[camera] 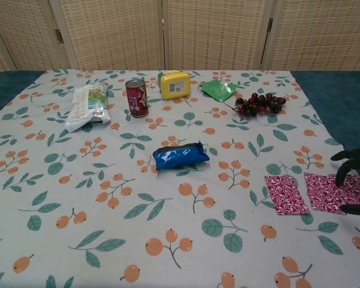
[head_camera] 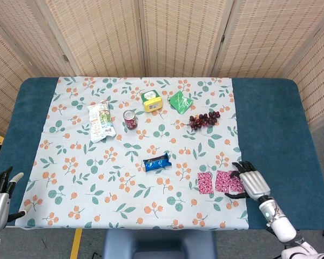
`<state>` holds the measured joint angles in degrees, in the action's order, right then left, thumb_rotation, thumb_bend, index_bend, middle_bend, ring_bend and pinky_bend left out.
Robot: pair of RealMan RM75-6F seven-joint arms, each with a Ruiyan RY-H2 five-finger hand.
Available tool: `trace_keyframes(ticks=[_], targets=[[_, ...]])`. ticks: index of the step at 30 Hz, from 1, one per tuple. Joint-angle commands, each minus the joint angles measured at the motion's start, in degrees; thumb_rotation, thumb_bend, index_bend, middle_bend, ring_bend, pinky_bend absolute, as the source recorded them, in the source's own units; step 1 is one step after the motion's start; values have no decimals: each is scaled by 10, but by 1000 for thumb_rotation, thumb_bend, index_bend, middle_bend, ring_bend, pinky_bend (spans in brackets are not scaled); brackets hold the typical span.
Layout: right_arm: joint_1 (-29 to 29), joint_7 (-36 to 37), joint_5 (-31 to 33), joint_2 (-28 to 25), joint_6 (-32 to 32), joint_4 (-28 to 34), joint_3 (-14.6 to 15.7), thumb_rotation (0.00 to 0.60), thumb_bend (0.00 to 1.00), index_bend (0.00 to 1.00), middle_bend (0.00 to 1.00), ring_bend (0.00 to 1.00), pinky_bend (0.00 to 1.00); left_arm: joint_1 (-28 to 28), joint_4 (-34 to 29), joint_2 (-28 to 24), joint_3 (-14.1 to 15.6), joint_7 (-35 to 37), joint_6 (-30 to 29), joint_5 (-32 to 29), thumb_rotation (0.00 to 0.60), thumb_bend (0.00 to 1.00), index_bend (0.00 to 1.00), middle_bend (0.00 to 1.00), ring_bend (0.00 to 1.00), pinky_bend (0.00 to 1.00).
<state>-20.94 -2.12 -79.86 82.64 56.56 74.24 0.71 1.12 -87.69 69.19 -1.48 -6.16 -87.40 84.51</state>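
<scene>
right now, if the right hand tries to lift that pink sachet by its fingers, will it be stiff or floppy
Probably floppy: the pink sachet lies thin and flat on the tablecloth, so it would likely droop from a pinch. It looks light, so a push may slide it rather than lift it. The right hand may struggle to get under its low edge.

A white tablecloth (head_camera: 75, 178) printed with orange berries and green leaves covers a dark teal table (head_camera: 275, 124). Three magenta-and-white patterned flat sachets (head_camera: 220, 182) lie at five o'clock; a glossy blue wrapped snack bar (head_camera: 157, 162) at centre; a red drink can (head_camera: 130, 119), a yellow lidded box (head_camera: 152, 100), a green foil packet (head_camera: 180, 101) and seemingly dark-purple grapes (head_camera: 204, 120) toward twelve.
</scene>
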Motion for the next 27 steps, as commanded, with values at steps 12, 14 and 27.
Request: trace_keyframes(ticks=[12, 14, 27], targets=[[-6, -2, -5, 3, 2, 7, -2, 259, 188, 340, 117, 0, 0, -3, 5, 1, 0, 6, -1, -2, 600, 218, 197, 39, 81, 0], [-3, 3, -12, -4, 14, 17, -2, 269, 188, 340, 119, 0, 0, -3, 6, 0, 0, 7, 0, -2, 600, 218, 197, 39, 82, 0], [-17, -65, 17, 16, 10, 75, -21, 352, 191, 253, 95, 0, 0, 1, 7, 4, 0, 6, 2, 4, 600, 219, 197, 39, 82, 0]])
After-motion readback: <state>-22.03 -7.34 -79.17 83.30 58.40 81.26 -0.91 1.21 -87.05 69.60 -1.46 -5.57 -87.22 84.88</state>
